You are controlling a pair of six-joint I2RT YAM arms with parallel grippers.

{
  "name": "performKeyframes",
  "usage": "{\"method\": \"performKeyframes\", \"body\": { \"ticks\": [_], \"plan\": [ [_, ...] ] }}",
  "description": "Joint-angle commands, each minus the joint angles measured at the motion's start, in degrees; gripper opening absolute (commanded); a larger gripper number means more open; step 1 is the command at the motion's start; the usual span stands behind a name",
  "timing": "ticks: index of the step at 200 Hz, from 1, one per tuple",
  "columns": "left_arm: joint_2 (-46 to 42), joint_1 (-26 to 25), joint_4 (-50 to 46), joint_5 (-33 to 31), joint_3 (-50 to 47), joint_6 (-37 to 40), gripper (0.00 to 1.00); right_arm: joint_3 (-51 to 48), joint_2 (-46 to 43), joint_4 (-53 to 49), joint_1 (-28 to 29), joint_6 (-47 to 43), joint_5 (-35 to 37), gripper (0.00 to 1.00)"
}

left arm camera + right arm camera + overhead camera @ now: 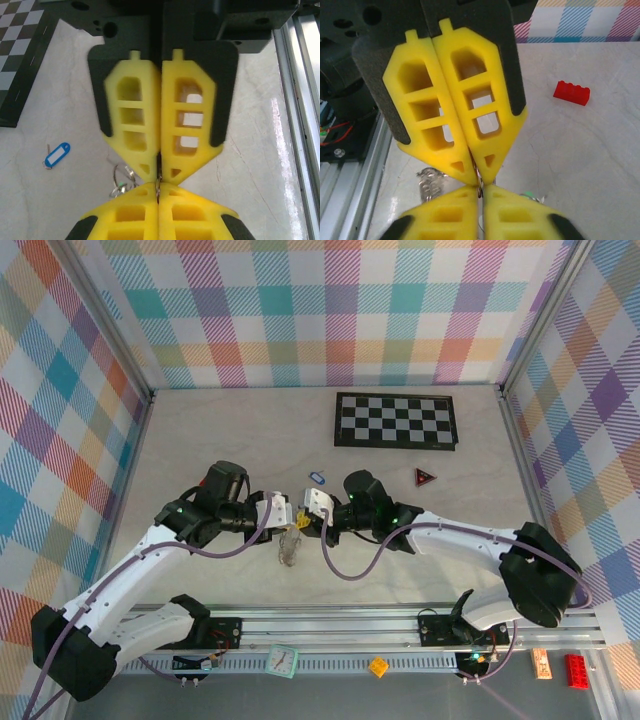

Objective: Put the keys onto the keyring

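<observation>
Shows the left pincer (158, 194) clamped fully shut on a thin wire of the keyring (290, 552), tip to tip with the right pincer (481, 192) above the middle of the surface (220, 430). Shows the right pincer at a narrow slit around the same wire, grip impossible to tell, chain bunched just near of the tips with the green key (119, 190) beside it. Finds the blue key (317, 478) flat on the surface just beyond the pincers, short of the chequered board (395, 420).
</observation>
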Motion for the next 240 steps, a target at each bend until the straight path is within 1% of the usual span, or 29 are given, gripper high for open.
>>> {"method": "performKeyframes", "body": {
  "ticks": [1, 6, 21, 38, 48, 61, 77, 103, 142, 170, 200, 221, 240],
  "plan": [
    [-2.7, 0.4, 2.4, 2.1, -1.0, -3.2, 0.0, -1.1, -4.3, 1.4, -2.0, 1.2, -2.2, 0.28],
    [-3.6, 0.5, 4.5, 2.5, -2.0, -5.1, 0.0, -2.1, -4.8, 1.5, -2.8, 1.6, -2.9, 0.3],
    [-6.5, 0.5, 13.1, 4.5, -5.8, -13.8, 0.0, -4.8, -6.4, 1.9, -4.7, 2.5, -4.9, 0.31],
    [-9.1, 0.5, 25.0, 5.7, -10.5, -23.6, 0.0, -6.3, -7.5, 2.3, -5.0, 2.3, -7.1, 0.3],
    [-10.3, 0.5, 30.7, 5.8, -12.7, -28.0, 0.0, -6.3, -7.5, 2.0, -5.0, 2.4, -8.8, 0.3],
    [-11.3, 0.5, 36.1, 6.0, -14.9, -31.9, 0.0, -6.0, -7.2, 2.3, -5.0, 2.6, -10.4, 0.28],
    [-11.7, 0.5, 39.9, 6.7, -16.4, -34.6, 0.0, -5.6, -6.6, 3.2, -5.0, 3.2, -11.7, 0.26],
    [-11.7, 0.5, 42.2, 7.9, -17.6, -36.1, 0.0, -5.0, -6.2, 4.6, -5.0, 4.1, -11.9, 0.26],
    [-11.5, 0.5, 42.4, 9.6, -18.0, -36.4, 0.0, -4.9, -6.0, 5.8, -5.0, 5.8, -6.9, 0.26],
    [-11.4, 0.5, 41.9, 10.3, -17.9, -35.8, 0.0, -5.4, -6.6, 7.6, -5.0, 6.9, -7.7, 0.27],
    [-11.2, 0.4, 40.4, 11.5, -17.6, -33.2, 0.0, -6.0, -7.3, 8.3, -5.1, 7.1, -7.1, 0.27],
    [-11.2, 0.4, 41.7, 12.0, -17.9, -32.1, 0.0, -5.9, -7.0, 8.1, -5.0, 7.1, -8.1, 0.27],
    [-10.7, 0.3, 40.8, 12.8, -17.4, -31.3, 0.0, -5.9, -7.0, 8.9, -5.0, 7.7, -9.3, 0.27]
  ]
}}
